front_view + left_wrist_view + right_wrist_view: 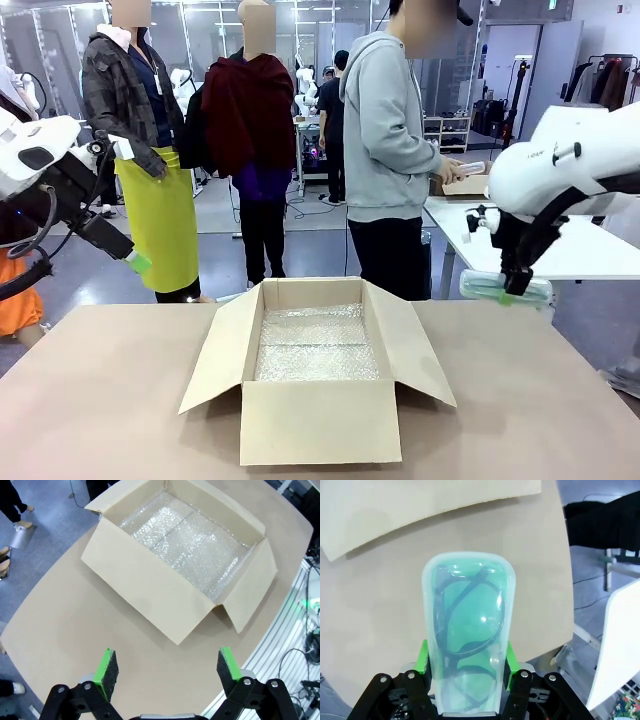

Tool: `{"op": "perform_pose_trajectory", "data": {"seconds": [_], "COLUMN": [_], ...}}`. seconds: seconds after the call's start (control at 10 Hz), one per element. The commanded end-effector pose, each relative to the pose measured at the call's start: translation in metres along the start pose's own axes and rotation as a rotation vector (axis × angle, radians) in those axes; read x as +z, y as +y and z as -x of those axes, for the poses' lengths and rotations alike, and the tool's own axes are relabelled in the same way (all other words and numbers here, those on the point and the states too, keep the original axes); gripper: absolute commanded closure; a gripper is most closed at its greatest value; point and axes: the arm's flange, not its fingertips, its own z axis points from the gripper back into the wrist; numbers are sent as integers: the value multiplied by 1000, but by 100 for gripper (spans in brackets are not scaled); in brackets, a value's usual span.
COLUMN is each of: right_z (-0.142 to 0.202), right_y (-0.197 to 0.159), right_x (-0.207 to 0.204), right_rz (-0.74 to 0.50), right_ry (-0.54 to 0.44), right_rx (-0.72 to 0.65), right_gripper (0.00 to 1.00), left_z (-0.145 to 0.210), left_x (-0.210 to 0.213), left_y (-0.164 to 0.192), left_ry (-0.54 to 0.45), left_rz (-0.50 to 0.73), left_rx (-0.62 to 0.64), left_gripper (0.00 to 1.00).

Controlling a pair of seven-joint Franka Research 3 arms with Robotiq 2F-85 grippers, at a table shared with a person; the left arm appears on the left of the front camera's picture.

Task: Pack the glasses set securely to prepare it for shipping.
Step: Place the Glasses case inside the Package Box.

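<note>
Mint green case [467, 630] lengthwise between pads [423, 657] of right tool [466, 661]

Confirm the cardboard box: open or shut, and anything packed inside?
Open: the cardboard box has its flaps spread outward. Inside lies only bubble wrap; the mint case is outside, held in the right tool.

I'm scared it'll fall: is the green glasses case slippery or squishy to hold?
Probably stiff: the green case shows no dent between the right tool's pads. Its shiny, rounded shell may be slippery. It looks light: small, thin plastic.
</note>
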Motion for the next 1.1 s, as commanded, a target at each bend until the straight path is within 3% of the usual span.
{"op": "perform_pose_trajectory", "data": {"seconds": [0.0,0.4,0.8,1.0], "right_z": [-33,-163,-311,-351], "right_y": [6,25,54,64], "right_x": [8,29,-12,-39], "right_rz": [-13,19,55,18], "right_ry": [43,68,54,71], "right_rx": [-29,22,14,10], "right_gripper": [66,66,66,66], "left_z": [1,1,1,1], "left_x": [2,2,2,2], "left_y": [2,2,2,2], "left_ry": [-14,-14,-14,-14], "left_rz": [20,20,20,20], "left_rx": [-17,-17,-17,-17], "left_gripper": [0,0,0,0]}}
